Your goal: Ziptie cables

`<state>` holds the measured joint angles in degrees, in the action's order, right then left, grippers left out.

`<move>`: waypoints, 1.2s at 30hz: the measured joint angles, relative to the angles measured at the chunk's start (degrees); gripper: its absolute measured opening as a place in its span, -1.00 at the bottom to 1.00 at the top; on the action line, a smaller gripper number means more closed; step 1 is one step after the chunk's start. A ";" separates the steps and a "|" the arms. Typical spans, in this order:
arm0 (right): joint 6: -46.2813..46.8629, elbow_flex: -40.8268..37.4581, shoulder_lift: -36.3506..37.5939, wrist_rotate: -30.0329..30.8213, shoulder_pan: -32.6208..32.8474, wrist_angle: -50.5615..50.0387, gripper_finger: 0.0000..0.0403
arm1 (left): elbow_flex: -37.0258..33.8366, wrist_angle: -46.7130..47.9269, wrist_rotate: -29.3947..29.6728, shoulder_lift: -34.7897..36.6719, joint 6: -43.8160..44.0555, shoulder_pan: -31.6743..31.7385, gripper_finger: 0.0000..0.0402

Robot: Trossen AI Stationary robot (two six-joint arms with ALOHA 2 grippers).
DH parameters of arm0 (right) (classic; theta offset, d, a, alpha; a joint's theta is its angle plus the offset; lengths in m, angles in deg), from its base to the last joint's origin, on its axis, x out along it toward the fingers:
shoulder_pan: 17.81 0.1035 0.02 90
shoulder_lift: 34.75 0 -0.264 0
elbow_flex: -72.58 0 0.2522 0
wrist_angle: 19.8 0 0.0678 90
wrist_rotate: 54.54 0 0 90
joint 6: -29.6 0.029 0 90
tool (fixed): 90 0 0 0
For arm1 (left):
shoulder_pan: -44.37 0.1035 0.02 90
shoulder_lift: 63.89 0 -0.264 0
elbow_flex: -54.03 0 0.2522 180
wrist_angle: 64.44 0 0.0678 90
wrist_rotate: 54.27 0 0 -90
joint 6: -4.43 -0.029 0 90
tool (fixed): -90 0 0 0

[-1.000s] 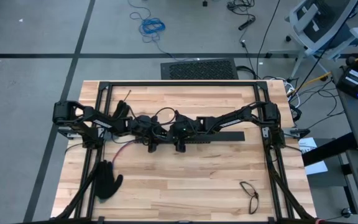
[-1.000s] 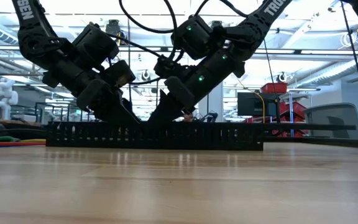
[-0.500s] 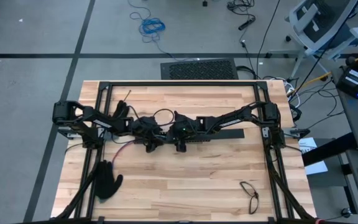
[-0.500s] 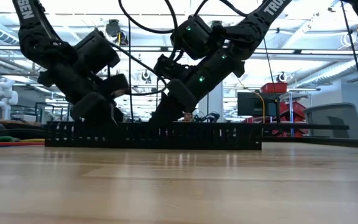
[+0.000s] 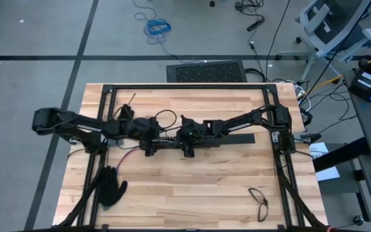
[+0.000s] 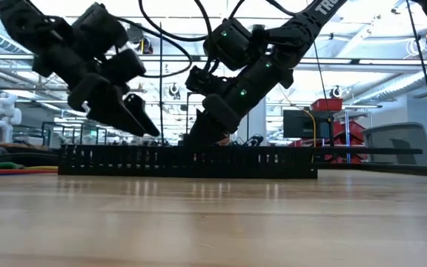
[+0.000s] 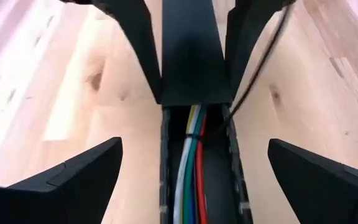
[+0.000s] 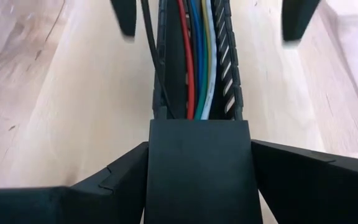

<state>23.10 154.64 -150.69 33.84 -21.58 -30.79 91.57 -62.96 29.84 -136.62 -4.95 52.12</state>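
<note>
The cables (image 8: 197, 56), red, blue, green, yellow and white, lie side by side inside a long black slotted channel (image 5: 166, 145) across the table's middle, seen in both wrist views (image 7: 191, 168). A flat black cover (image 8: 197, 168) lies over the channel's right part. My right gripper (image 8: 197, 149) is shut on this cover. My left gripper (image 7: 194, 146) hangs open above the channel's left end (image 6: 136, 119), touching nothing. A thin dark strip (image 8: 153, 56) runs along one channel wall; whether it is a ziptie I cannot tell. My right gripper pinches the cover between its two fingers, one on each long edge, close to the cover's left end (image 8: 197, 134). The fingers slant down from the table's right and run along the cover. The cover rests flat on the channel, over the cables.
A black glove (image 5: 111, 187) lies near the front left and a pair of glasses (image 5: 258, 201) at the front right. A black frame (image 5: 185, 87) rims the table. A thin stick (image 5: 133, 98) lies at the far left. Coloured wires (image 6: 2, 169) lie left of the channel.
My left gripper has opened, risen clear of the channel's left end and drawn back a little toward the table's left edge, its arm stretching out leftward. The cables stay in the channel.
</note>
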 joint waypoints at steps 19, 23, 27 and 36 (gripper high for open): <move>2.70 -0.20 2.46 0.20 0.00 -14.21 0.23 | 0.01 -1.01 2.73 2.91 -0.06 0.02 0.98; 2.84 -0.29 2.36 0.18 -0.02 -15.80 0.23 | 0.01 -8.60 2.73 -3.08 -0.05 0.02 0.98; 2.82 -0.31 2.38 0.20 -0.01 -16.33 0.23 | 0.01 -15.19 2.73 -9.87 0.22 0.02 0.98; 2.78 -0.33 2.43 0.20 -0.02 -16.66 0.23 | 0.28 -15.69 -0.86 -12.78 7.09 0.00 0.98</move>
<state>25.88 154.31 -148.27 34.05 -21.60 -47.45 91.85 -78.65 28.98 -149.40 2.13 52.11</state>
